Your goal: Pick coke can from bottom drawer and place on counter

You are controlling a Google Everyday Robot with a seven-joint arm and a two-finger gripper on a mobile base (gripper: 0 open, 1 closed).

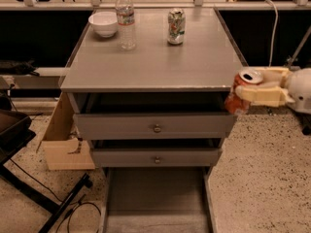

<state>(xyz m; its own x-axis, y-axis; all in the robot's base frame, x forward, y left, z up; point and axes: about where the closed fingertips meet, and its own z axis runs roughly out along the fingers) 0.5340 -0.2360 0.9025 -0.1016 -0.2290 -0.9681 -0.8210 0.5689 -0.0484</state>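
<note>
gripper [241,93] beside counter [155,62] corner, finger [262,95] hid middle of can [234,104]; arm [301,89] was cut off at right edge; drawer [155,195] front cut off below

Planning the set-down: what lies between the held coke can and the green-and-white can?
Only bare counter, in the camera view. The tool grips the coke can just off the counter's front right corner; the green-and-white can stands near the back.

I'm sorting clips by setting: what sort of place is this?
Probably a lab or workshop area: a grey drawer cabinet on speckled floor, a cardboard box and cables beside it. The gripper holds a coke can right of the counter.
</note>
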